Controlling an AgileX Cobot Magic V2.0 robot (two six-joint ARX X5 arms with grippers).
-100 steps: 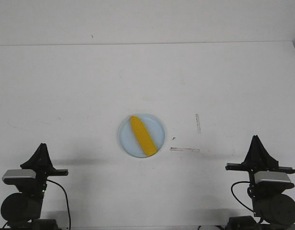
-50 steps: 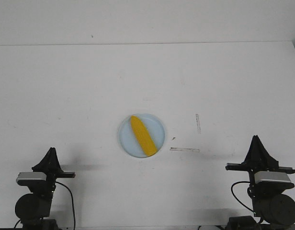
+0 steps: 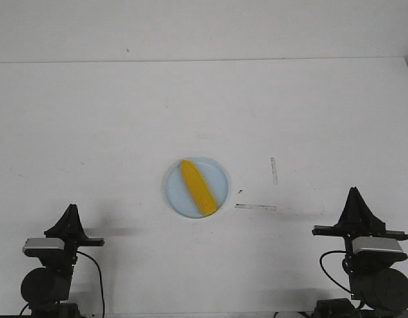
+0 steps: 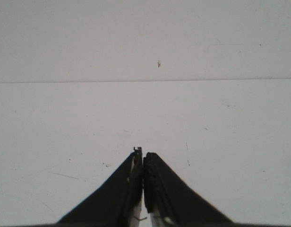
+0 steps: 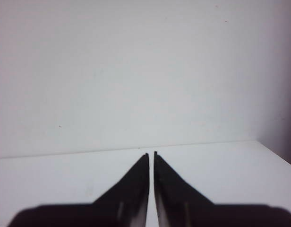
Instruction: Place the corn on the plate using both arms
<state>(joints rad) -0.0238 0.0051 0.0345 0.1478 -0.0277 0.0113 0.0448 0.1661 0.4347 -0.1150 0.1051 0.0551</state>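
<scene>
The corn point(image 3: 197, 188) lies diagonal on the plate point(image 3: 174, 199) near table centre, blunt tip toward 11 o'clock, fat end at the rim toward 5 o'clock, and it touches no gripper. The L gripper point(image 3: 70, 213) sits well apart at approx. 8 o'clock from the plate and the R gripper point(image 3: 354, 196) at approx. 4 o'clock, both with fingers pressed together on nothing, as the wrist views also show. I judge the task is basically done, so the risk is small: the fat end sits close to the rim, so any bump to the table or plate, e.g. from an arm swinging back in, could roll the cob off.
</scene>
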